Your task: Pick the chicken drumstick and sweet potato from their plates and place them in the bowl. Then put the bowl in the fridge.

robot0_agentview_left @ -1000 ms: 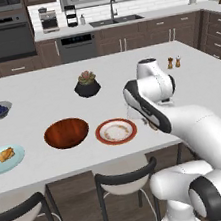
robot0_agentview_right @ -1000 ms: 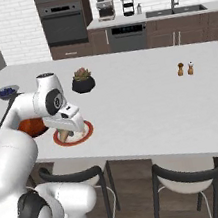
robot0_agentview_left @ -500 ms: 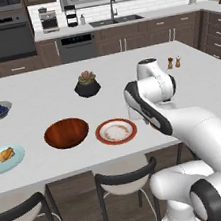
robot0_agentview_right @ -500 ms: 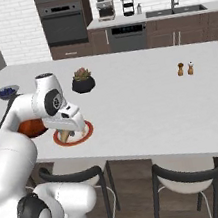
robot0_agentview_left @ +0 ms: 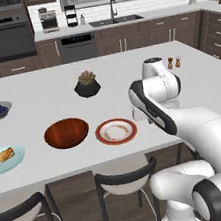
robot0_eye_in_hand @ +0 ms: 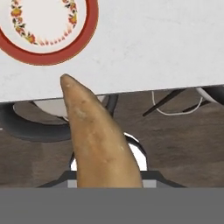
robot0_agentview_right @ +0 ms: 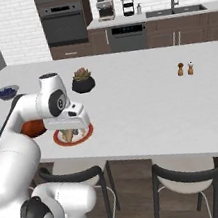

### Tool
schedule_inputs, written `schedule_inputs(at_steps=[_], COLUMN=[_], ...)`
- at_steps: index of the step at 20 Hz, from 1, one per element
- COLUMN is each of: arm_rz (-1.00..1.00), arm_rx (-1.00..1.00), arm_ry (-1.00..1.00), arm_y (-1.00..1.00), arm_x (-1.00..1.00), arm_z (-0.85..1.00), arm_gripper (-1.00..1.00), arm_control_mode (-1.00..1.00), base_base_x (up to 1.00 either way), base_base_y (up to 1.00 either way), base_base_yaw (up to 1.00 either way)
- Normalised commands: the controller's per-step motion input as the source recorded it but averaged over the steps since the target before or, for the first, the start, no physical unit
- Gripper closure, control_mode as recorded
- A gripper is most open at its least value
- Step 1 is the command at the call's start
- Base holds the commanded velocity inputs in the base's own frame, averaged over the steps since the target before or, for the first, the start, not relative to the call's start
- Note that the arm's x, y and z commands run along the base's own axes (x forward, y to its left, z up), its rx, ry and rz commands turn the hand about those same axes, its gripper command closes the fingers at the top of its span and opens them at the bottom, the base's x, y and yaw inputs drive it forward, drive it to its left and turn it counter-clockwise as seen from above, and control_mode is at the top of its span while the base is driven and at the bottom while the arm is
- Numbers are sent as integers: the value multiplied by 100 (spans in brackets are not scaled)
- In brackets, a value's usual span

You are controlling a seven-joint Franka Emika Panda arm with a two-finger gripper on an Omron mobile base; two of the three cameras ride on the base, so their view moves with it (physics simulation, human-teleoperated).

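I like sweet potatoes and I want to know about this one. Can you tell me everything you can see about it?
The sweet potato is a long, smooth, dull tan piece that narrows to a rounded tip. The gripper holds it by its thick end, so it is lifted off its plate and no longer lies on anything. In the hand view its tip points toward the white plate with the red-brown rim, over the counter edge. In the right base view a bit of it peeks out under the hand, above that plate.
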Motion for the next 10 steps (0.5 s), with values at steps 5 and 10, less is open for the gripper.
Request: schedule_inputs(at_steps=[5,10], arm_rz=[0,0], arm_rx=[5,0], arm_ry=[-4,0], arm_y=[0,0], arm_x=[-2,0], arm_z=[0,0], arm_gripper=[100,100], arm_control_mode=[100,100], base_base_x=[-1,-23], base_base_y=[0,41], base_base_yaw=[0,0])
